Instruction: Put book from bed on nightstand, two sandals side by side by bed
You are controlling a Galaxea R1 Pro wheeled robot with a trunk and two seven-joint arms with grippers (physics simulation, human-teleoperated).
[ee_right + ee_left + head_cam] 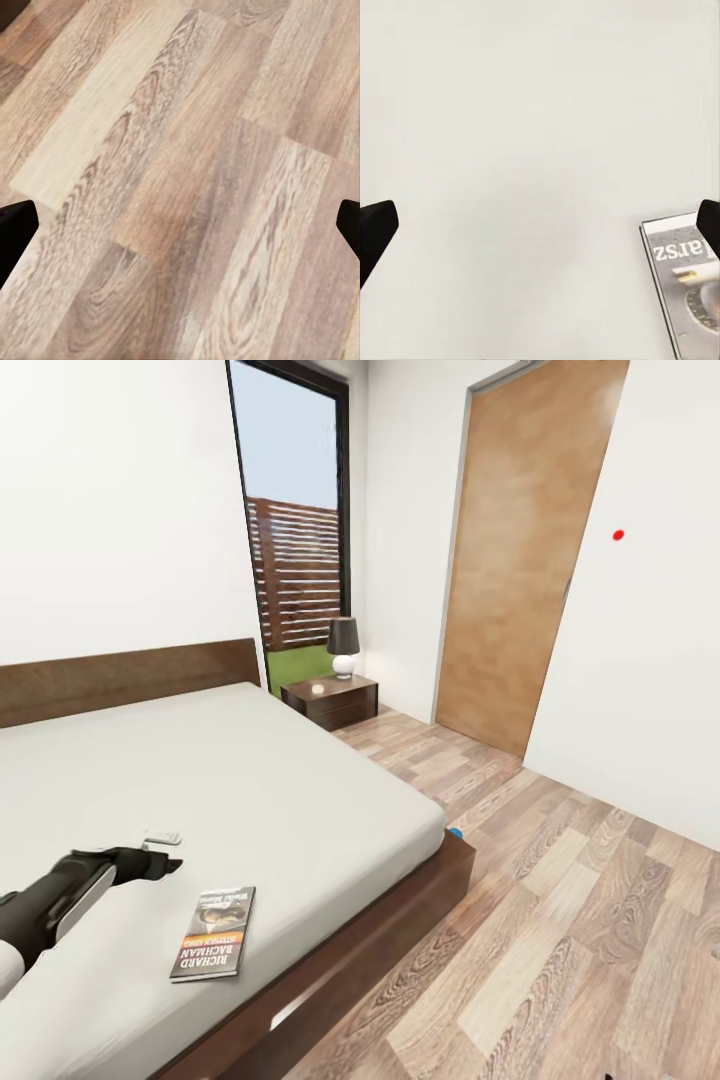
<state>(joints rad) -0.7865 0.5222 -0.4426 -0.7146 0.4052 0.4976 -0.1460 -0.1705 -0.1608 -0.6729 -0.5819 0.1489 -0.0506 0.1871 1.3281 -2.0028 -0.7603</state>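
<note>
The book (213, 933) lies flat on the pale mattress of the bed (250, 780), near its front edge, with its dark cover and orange band up. My left gripper (168, 863) hovers over the mattress just left of and beyond the book, open and empty. In the left wrist view the book (686, 289) sits beside one fingertip (709, 225) of the wide-open left gripper (540, 225). The nightstand (330, 700) stands beside the headboard. A small bright blue bit of a sandal (455, 832) peeks past the bed's corner on the floor. My right gripper (180, 225) is open over bare floor planks.
A black-shaded lamp (343, 647) and a small pale object stand on the nightstand. A small white item (162, 838) lies on the mattress by my left gripper. A wooden door (520, 550) and white wall (640, 660) bound the plank floor (560, 920) to the right.
</note>
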